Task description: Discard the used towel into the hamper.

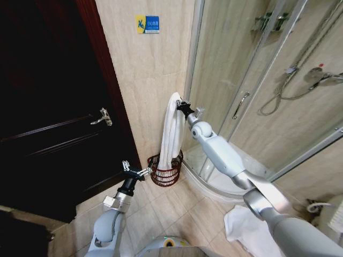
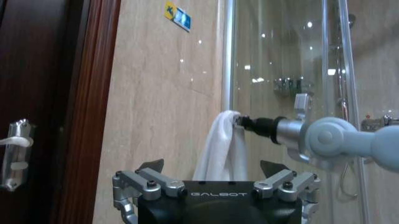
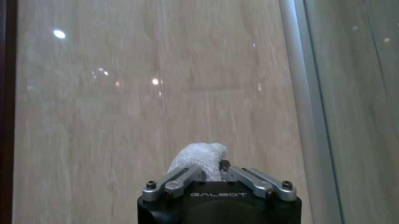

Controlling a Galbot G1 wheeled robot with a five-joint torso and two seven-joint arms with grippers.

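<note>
A long white towel (image 1: pixel 171 131) hangs straight down against the beige wall, pinched at its top by my right gripper (image 1: pixel 180 104), which is shut on it. The towel's lower end reaches into the hamper (image 1: pixel 166 174), a small dark reddish-brown wire basket on the floor by the shower. In the right wrist view the towel (image 3: pixel 201 157) bulges up between the closed fingers. My left gripper (image 1: pixel 135 171) hovers open just left of the hamper's rim. The left wrist view shows the towel (image 2: pixel 221 148) held by the right gripper (image 2: pixel 239 122) ahead.
A dark wooden door (image 1: pixel 48 112) with a metal handle (image 1: pixel 103 117) fills the left. A glass shower enclosure (image 1: pixel 268 80) stands to the right, its curved base beside the hamper. Another white cloth (image 1: pixel 244 225) lies on the tiled floor at lower right.
</note>
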